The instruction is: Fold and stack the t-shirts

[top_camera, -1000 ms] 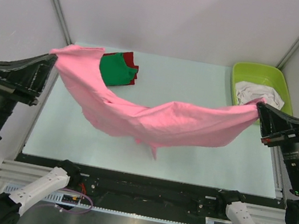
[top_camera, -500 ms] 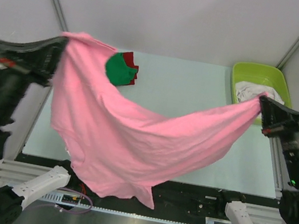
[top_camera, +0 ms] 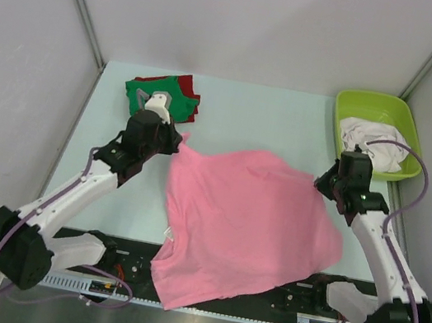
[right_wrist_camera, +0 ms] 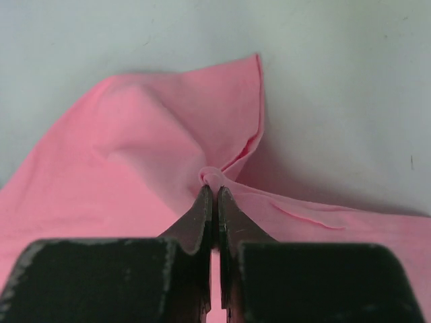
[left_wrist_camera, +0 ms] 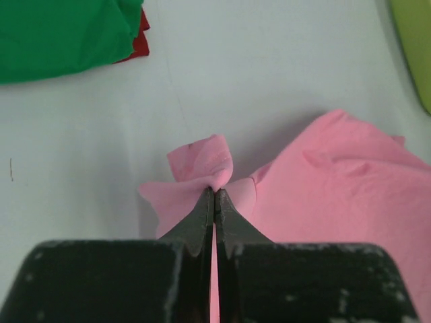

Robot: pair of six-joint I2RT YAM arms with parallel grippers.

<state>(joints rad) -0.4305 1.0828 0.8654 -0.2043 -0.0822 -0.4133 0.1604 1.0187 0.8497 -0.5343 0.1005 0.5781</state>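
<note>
pale table (top_camera: 273,121), pink t-shirt (top_camera: 248,217) spread out — left gripper (left_wrist_camera: 214,191), right gripper (right_wrist_camera: 214,188) both pinching its corners

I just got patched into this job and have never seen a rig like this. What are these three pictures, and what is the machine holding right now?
The machine is two robot arms bolted at the near edge of a table. The wide picture looks down from above and behind them. The other two come from a camera on each wrist, looking along that arm's own tool. A large pink t-shirt lies spread on the table, its near edge hanging over the front. The left tool is shut on one far corner of it, the right tool on the other. At the far left a green t-shirt lies on a red t-shirt. At the far right a lime-green tub holds white cloth.
</note>
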